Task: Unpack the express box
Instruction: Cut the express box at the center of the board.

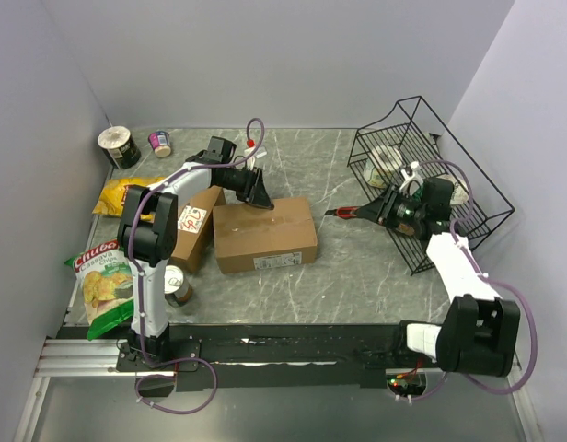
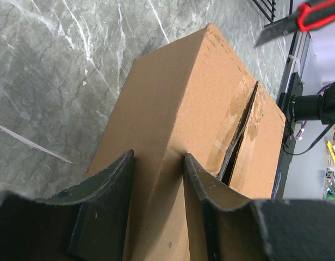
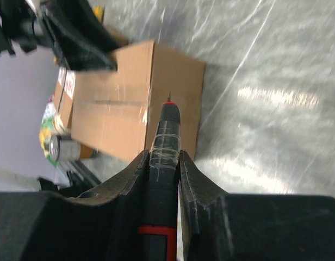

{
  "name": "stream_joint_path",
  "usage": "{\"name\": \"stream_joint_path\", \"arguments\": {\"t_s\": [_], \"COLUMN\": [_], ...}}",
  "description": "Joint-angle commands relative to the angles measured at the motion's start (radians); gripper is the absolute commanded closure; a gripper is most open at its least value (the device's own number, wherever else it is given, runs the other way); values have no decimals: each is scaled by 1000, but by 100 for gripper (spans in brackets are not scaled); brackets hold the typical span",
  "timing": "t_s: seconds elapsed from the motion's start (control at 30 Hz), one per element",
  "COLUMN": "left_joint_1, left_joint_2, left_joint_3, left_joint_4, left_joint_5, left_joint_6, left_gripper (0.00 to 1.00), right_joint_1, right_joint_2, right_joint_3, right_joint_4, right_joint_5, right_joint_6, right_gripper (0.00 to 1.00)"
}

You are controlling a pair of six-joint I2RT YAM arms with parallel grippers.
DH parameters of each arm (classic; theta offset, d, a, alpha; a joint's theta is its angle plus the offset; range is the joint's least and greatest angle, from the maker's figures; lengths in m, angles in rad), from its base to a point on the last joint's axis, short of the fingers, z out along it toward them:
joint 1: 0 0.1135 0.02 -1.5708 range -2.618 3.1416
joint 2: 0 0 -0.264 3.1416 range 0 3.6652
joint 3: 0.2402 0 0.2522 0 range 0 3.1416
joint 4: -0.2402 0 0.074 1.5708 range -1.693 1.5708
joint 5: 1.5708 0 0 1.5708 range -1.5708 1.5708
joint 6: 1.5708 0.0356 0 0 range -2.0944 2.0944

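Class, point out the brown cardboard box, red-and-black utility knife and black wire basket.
brown cardboard box (image 1: 265,230), top view, top face.
red-and-black utility knife (image 3: 165,136), right wrist view, taped black body.
black wire basket (image 1: 468,155), top view, right rim.

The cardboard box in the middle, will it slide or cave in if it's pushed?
Cardboard box probably slides readily: flat base on smooth table. Its top likely sags under pressure, since the centre seam already gapes. Squat shape, so unlikely to tip.
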Motion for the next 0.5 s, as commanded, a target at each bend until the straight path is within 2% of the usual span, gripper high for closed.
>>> {"name": "stream_joint_path", "arguments": {"t_s": [0.0,0.2,0.47], "left_joint_1": [-29,-32,-37], "left_joint_2": [77,79,82], "left_joint_3": [-55,-52,-52], "left_joint_4": [-26,-25,-25], "left_joint_5": [-244,-250,-247], "left_joint_6": [81,86,82], "left_gripper": [99,99,99], "right_joint_1": [4,36,53], "right_joint_2": [55,69,47], "right_joint_3": [51,21,-13], "right_joint_4": [155,199,213], "right_joint_5": [-31,-94,-95], "right_joint_6": [80,112,134], "right_gripper": [100,100,100]}}
